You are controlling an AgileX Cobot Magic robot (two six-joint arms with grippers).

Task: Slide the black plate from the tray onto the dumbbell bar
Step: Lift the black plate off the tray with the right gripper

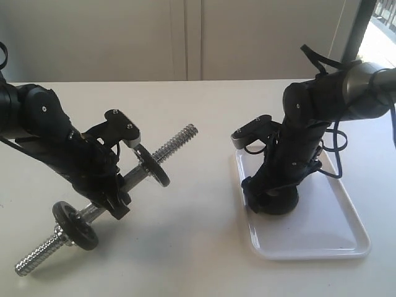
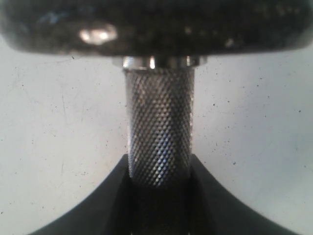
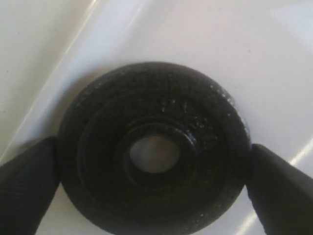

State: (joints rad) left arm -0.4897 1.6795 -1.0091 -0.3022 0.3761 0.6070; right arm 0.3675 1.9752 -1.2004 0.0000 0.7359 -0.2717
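Scene: a pale bench (image 1: 198, 105) was seen with two black arms over it, one at each side of the exterior view.
Left claw: the left claw (image 1: 114, 201) was closed on the dumbbell bar (image 1: 175, 142), clamped around its knurled middle; in the left wrist view the dark fingers (image 2: 112, 200) were pressed against both sides of the knurled section (image 2: 159, 142).
Dumbbell bar: the bar was held on a slant, its lower threaded end (image 1: 36, 257) down at the bench near the front edge and its upper threaded end raised toward the middle of the bench.
Discs on the bar: two black discs were already threaded on the bar, a lower disc (image 1: 75, 224) below the left claw and an upper disc (image 1: 154, 166) above it. One disc was shown close and blurred in the left wrist view (image 2: 156, 24), seated against a silvery collar (image 2: 156, 61).
Tray: the white tray (image 1: 334, 216) was laid flat on the right side of the bench, well apart from the bar.
Black plate: the black plate (image 3: 156, 98) was lying flat on the tray (image 3: 244, 49), near one long rim, its centre hole facing up.
Right claw: the right claw (image 1: 272, 198) was lowered onto the tray and closing across the black plate, one finger (image 3: 27, 188) at each side of its raised rim, both apparently touching it.
Contact with the tray: the plate had not been lifted off the tray surface.
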